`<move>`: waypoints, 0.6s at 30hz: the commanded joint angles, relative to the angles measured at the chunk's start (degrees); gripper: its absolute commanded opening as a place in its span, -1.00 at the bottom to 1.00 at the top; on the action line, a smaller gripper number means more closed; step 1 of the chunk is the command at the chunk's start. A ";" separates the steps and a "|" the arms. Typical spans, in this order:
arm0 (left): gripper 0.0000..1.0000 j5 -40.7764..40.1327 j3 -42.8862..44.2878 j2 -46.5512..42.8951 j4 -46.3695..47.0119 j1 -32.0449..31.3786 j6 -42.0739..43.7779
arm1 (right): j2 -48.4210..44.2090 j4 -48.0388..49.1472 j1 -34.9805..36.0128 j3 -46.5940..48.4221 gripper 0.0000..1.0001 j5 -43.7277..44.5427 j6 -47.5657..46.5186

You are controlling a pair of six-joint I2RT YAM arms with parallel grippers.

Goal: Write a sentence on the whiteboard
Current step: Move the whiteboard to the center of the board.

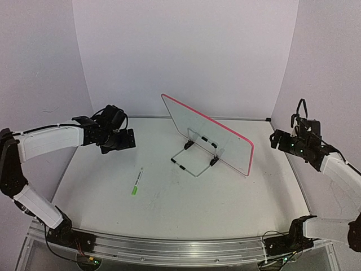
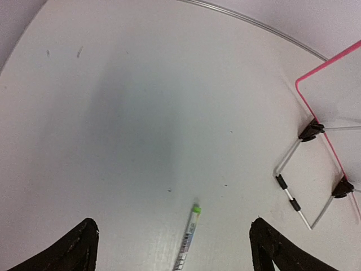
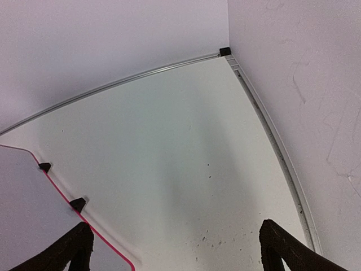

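The whiteboard [image 1: 210, 131] stands tilted on its wire stand [image 1: 192, 164] at the table's middle, pink-red rim all round. Its stand side faces the arms, and its corner also shows in the left wrist view [image 2: 338, 96] and the right wrist view [image 3: 34, 220]. The sentence is out of view; the board faces that show are blank. A green-capped marker [image 1: 137, 182] lies flat on the table, left of the stand. My left gripper [image 1: 125, 140] hovers open above the table, with the marker [image 2: 189, 237] between its fingers' line of sight, far below. My right gripper [image 1: 275, 139] hangs open near the board's right end, holding nothing.
Pale flat walls enclose the table on the left, back and right. A metal strip [image 3: 276, 147] runs along the table's right edge to a black corner piece [image 3: 224, 51]. The stand's wire loop [image 2: 293, 197] with black clips juts toward the near side.
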 commanded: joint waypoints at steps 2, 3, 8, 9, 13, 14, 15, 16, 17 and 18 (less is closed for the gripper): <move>0.60 4.85 5.44 9.36 10.64 -6.41 -11.26 | -0.73 -0.89 -0.19 1.93 0.97 -3.10 -0.47; 0.56 5.47 6.34 11.24 11.72 -7.49 -12.55 | -1.04 -0.94 -0.18 1.81 0.97 -3.04 -0.67; 0.35 10.96 10.56 22.33 17.72 -10.83 -18.09 | -1.72 -1.16 -0.16 1.54 0.97 -4.07 -0.98; 0.30 11.91 11.43 24.31 18.55 -10.99 -18.85 | -1.72 -1.20 -0.16 1.54 0.96 -4.39 -1.07; 0.15 14.48 15.71 30.56 19.69 -11.26 -20.15 | -1.85 -1.53 -0.16 1.70 0.96 -5.25 -1.56; 0.12 14.67 16.87 31.90 19.16 -11.26 -20.06 | -1.91 -1.69 -0.14 1.79 0.97 -5.31 -1.64; 0.09 14.74 17.93 33.17 18.67 -11.26 -19.91 | -2.00 -1.81 -0.15 1.92 0.97 -5.33 -1.65; 0.06 14.88 18.72 34.21 18.51 -11.26 -19.95 | -2.07 -1.85 -0.13 1.96 0.97 -5.39 -1.65; 0.02 14.88 19.41 35.27 18.44 -11.26 -19.95 | -2.12 -1.86 -0.12 2.01 0.97 -5.53 -1.65; -0.01 14.79 20.14 36.24 18.36 -11.26 -19.89 | -2.14 -1.87 -0.13 2.08 0.97 -5.70 -1.65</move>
